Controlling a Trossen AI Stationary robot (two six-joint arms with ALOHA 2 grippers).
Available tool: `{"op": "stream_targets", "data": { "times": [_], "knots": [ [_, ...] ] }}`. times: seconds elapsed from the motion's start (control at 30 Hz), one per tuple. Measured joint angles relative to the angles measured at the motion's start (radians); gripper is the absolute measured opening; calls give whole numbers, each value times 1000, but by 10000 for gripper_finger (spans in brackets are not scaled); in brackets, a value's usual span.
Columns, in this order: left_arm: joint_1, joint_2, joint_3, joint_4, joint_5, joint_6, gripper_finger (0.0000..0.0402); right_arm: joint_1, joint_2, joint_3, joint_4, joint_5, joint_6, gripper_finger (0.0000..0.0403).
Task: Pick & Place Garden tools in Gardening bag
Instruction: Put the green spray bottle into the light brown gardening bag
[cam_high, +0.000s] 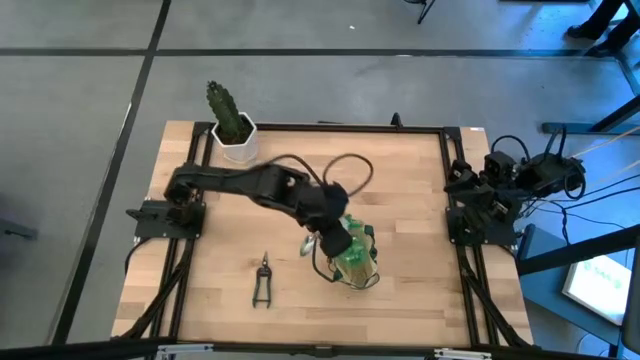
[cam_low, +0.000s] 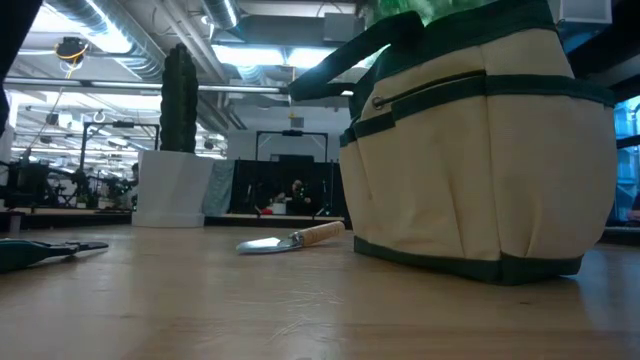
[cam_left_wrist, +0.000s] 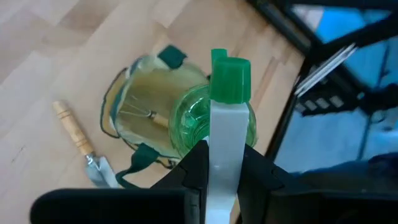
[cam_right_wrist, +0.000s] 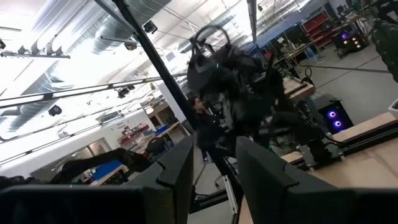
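High view, left tool (cam_high: 340, 243) clamping spray bottle (cam_left_wrist: 214, 118) above bag (cam_high: 358, 268)

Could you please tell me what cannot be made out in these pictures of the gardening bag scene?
- Gardening bag: high view, mostly covered by the left gripper and spray bottle.
- Bag contents: low view, hidden by its fabric wall.
- Trowel: high view, largely under the arm.
- Pruning shears: low view, cut off at the edge.
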Motion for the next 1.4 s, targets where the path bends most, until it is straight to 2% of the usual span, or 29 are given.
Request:
{"op": "stream_targets", "data": {
  "times": [0.17, 0.43, 0.6, 0.93, 1.4],
  "knots": [
    [-19, 64, 33, -8, -18, 72, 45, 0, 0, 0, -5, 2, 3, 124],
    [-6, 86, 37, -40, -88, 161, 45, 0, 0, 0, -7, 1, 2, 124],
    [9, 100, 36, -99, -37, 212, 45, 0, 1, 0, -14, 2, 0, 124],
    [29, 100, 36, -114, -48, 287, 45, 0, 1, 0, -37, 26, 1, 124],
    [33, 125, 35, -56, 83, 297, 45, 0, 1, 0, -56, 28, 3, 124]
  ]
}}
